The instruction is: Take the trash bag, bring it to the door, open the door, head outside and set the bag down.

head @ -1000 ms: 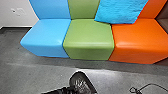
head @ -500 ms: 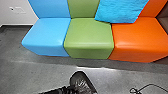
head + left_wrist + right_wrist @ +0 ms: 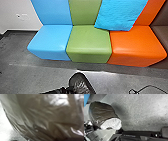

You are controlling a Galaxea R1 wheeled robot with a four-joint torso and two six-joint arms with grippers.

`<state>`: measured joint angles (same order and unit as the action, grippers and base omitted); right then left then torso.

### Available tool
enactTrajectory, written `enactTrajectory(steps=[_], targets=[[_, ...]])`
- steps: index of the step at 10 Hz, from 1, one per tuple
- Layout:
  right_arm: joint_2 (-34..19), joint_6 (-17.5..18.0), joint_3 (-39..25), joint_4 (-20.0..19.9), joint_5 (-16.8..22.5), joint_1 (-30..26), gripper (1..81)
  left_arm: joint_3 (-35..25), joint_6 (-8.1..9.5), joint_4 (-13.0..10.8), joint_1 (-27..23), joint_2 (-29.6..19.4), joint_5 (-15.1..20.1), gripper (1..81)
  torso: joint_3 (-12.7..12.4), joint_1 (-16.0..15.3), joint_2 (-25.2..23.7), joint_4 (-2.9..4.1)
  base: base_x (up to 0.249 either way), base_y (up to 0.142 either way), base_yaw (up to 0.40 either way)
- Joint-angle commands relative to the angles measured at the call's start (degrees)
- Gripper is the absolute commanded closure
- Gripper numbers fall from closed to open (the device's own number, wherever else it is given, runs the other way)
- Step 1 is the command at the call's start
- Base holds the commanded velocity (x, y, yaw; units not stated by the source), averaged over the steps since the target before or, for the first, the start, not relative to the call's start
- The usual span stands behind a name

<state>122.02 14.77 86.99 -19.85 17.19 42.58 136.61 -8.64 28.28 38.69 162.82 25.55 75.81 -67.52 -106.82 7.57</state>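
Note:
The left gripper (image 3: 71,90) is at the bottom of the head view, against the dark, shiny trash bag (image 3: 80,83). The trash bag (image 3: 41,115) is close to the camera in the left wrist view, its brown film creased and glossy. From the right wrist, the same trash bag (image 3: 101,111) looks full and rounded, with a whitish, shiny part on one side. The black mechanism of the left arm (image 3: 88,127) touches it there, and the bag hangs from that arm. No door is visible.
A sofa has blue (image 3: 51,40), green (image 3: 89,43) and orange (image 3: 135,45) seats, with a bright blue cushion (image 3: 120,15) leaning on it. Grey floor (image 3: 30,75) lies in front, a white wall (image 3: 15,15) at the left. A thin black cable (image 3: 150,87) curls at lower right.
The head camera's view has shifted, so the sofa sits a little lower and more of its backrests shows. The bag and left arm keep nearly the same place before the camera.

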Motion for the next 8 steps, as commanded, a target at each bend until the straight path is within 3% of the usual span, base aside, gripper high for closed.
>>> enactTrajectory(steps=[1,4,8], targets=[[-2.5,-0.2,-0.9,-1.1,4.3,-2.5,1.0,-1.1,0.21,0.5,-4.1,-1.9,5.3,81.1,-4.5,3.6,5.6,0.0,0.0,0.0,0.0],[-1.5,-0.3,1.0,-0.6,3.7,-0.6,1.0,-2.5,0.12,0.5,-3.0,-3.5,6.1,81.1,-9.2,7.8,12.0,0.0,0.0,0.0,0.0],[1.5,-3.3,5.8,-0.5,1.8,5.6,1.0,-14.9,0.12,0.2,0.5,-13.4,6.0,81.1,-15.6,13.5,20.8,0.0,0.0,0.0,0.0]])
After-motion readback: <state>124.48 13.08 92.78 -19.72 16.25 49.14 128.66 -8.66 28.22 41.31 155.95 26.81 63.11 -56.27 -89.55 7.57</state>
